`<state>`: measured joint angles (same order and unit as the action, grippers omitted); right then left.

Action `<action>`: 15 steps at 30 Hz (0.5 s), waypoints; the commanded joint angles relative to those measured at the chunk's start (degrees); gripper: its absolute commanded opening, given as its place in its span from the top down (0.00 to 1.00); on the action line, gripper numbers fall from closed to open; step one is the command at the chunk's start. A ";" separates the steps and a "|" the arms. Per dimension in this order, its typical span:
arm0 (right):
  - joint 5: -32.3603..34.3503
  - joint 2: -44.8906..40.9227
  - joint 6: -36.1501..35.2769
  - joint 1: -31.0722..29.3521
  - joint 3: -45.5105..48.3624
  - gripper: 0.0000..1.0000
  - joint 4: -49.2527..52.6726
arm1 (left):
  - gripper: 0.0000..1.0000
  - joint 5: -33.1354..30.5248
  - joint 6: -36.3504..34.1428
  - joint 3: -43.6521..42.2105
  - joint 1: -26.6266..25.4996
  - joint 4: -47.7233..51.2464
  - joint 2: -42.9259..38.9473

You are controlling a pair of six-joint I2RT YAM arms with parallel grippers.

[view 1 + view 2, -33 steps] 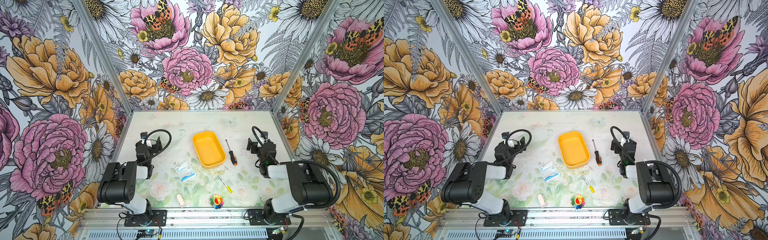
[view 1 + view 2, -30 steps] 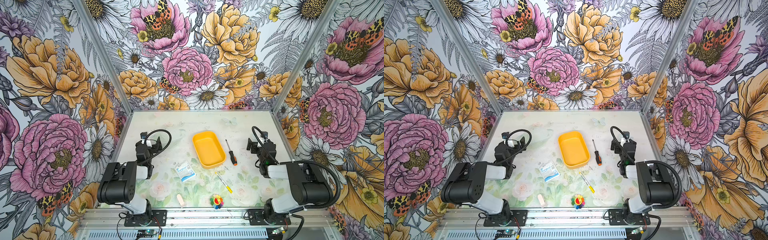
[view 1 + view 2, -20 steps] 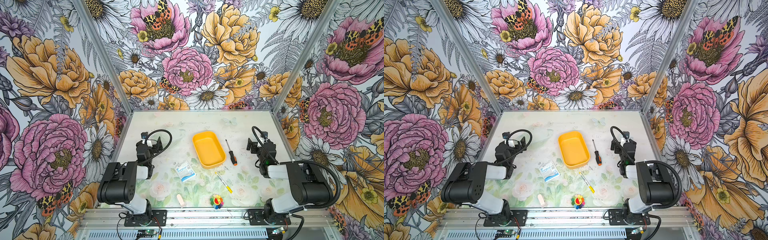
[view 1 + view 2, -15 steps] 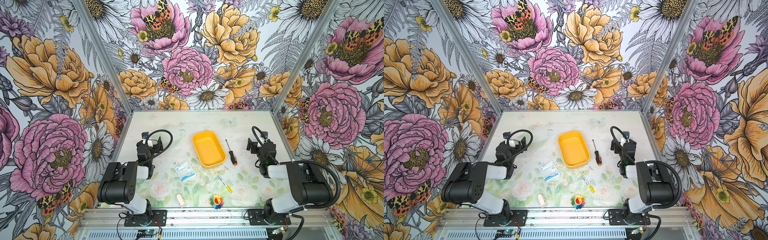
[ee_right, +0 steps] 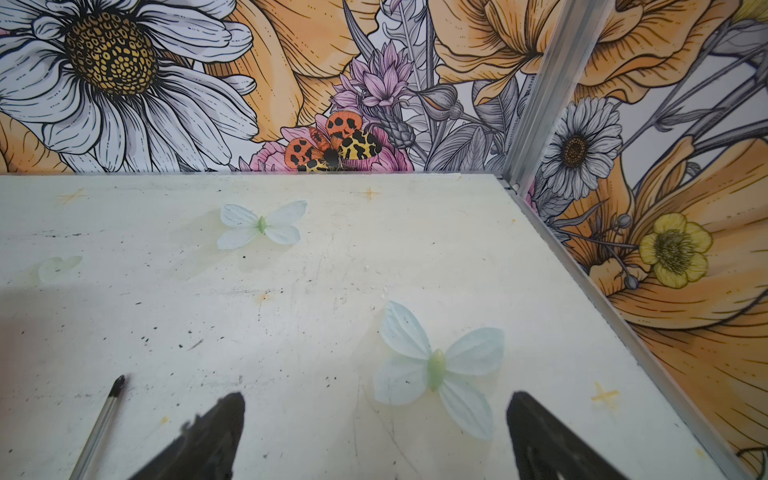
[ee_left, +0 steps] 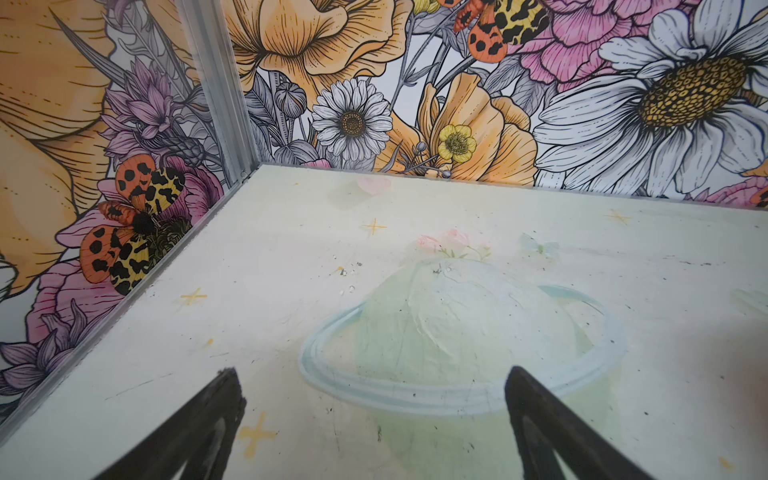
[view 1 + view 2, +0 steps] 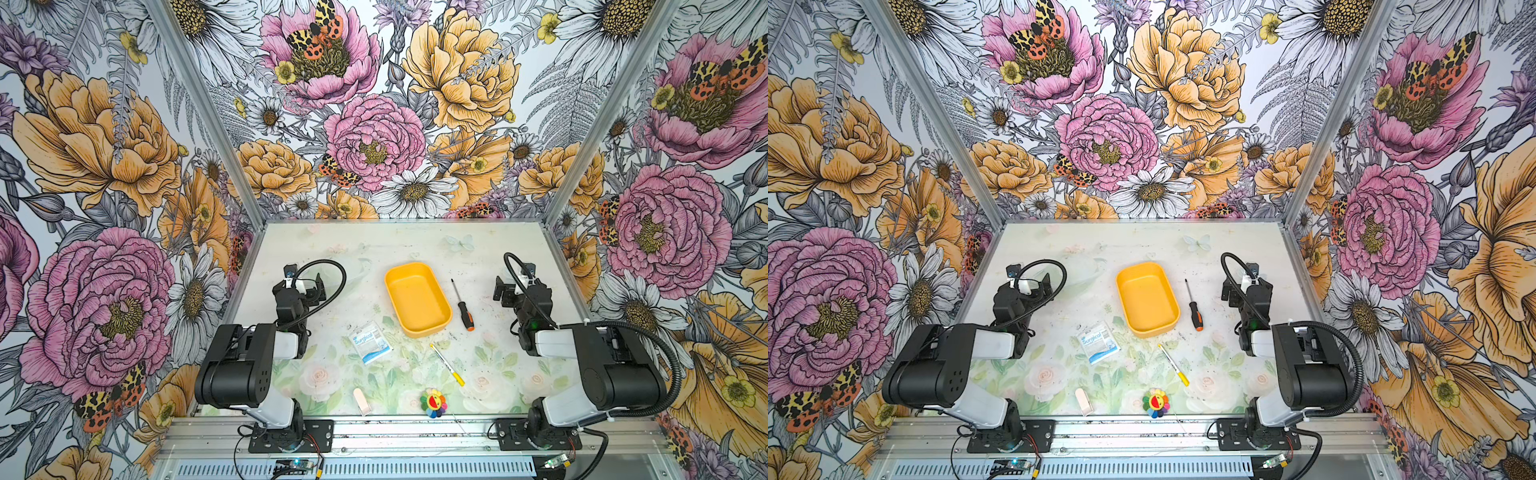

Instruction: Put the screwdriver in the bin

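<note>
Both hang spread and empty, our left gripper point(image 6: 374, 395) and right gripper point(image 5: 374, 415), ready, we judge, for a grasp. We see the screwdriver point(image 7: 462, 305) flat on the table point(image 7: 374, 249) just beside the bin point(image 7: 415, 297), outside it, nearer the right gripper, so that arm suits.

the left pincer point(image 6: 372, 374) gapes wide over a faded ringed-planet print point(image 6: 457, 345) on the table point(image 6: 249, 270).
</note>
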<state>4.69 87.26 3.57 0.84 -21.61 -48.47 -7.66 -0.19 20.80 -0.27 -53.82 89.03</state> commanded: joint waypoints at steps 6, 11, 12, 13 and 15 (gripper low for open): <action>-0.39 0.62 0.67 0.39 -1.08 0.05 -0.40 | 0.01 -3.33 -0.05 0.52 -0.65 -0.63 -0.30; 0.73 -4.55 0.64 -0.05 -5.95 0.06 12.13 | 0.01 -2.74 -0.80 3.09 -1.11 9.57 -7.40; 0.68 -5.76 0.56 -0.09 -7.40 0.06 15.50 | 0.01 -2.55 -1.12 4.18 -1.26 13.17 -9.16; 0.12 -7.05 0.24 -0.13 -8.93 0.07 19.01 | 0.01 -2.20 -1.49 5.62 -1.54 17.03 -11.09; -0.46 -9.85 0.12 -0.78 -11.66 0.08 24.66 | 0.01 -1.08 -1.39 8.28 -2.13 23.96 -14.49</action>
<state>4.71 81.56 3.77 0.69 -29.15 -32.93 -9.65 -0.60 24.88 -1.52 -39.97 78.87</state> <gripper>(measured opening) 0.923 0.988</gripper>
